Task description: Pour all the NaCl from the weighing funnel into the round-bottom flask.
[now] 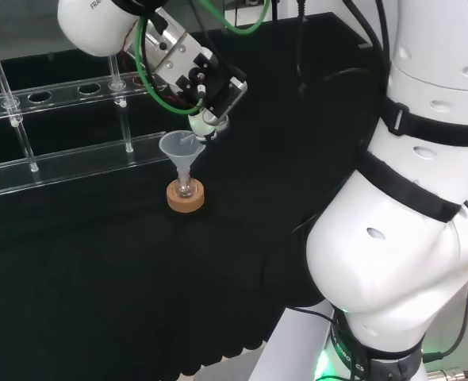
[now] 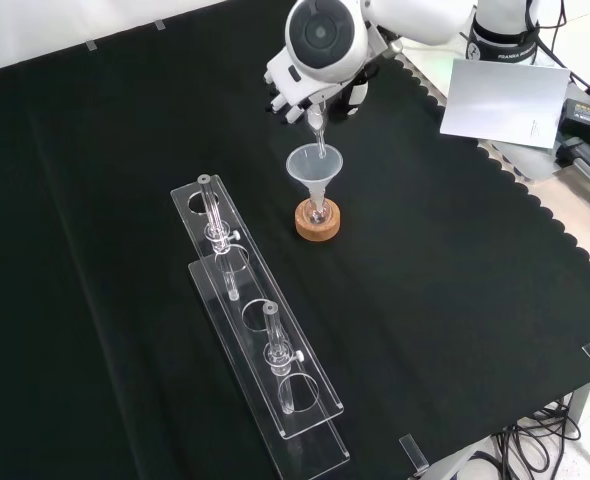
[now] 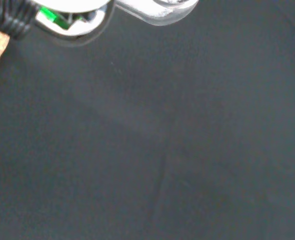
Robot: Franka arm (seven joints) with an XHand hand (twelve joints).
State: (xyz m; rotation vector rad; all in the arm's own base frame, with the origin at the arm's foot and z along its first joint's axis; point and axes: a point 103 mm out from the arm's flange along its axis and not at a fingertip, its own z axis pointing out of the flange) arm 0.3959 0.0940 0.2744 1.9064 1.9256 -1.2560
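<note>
In the head view the hand (image 1: 206, 79) hangs above the cork ring stand (image 1: 186, 198), its fingers curled round the small clear weighing funnel (image 1: 203, 125). The weighing funnel tilts down with its spout over the mouth of a frosted plastic funnel (image 1: 178, 148). That funnel stands in the neck of the round-bottom flask (image 1: 186, 189) on the cork ring. In the front view the weighing funnel (image 2: 317, 125) points down into the plastic funnel (image 2: 315, 166) above the flask (image 2: 317, 212) and cork ring (image 2: 318, 224). What the flask holds is not plain.
A clear acrylic rack (image 1: 75, 163) with upright glass tubes (image 1: 4, 79) stands left of the flask in the head view, and nearer the camera as the rack (image 2: 265, 340) in the front view. The arm's white link (image 2: 320, 35) stands before the hand. A white sheet (image 2: 500, 100) lies at the cloth's right edge.
</note>
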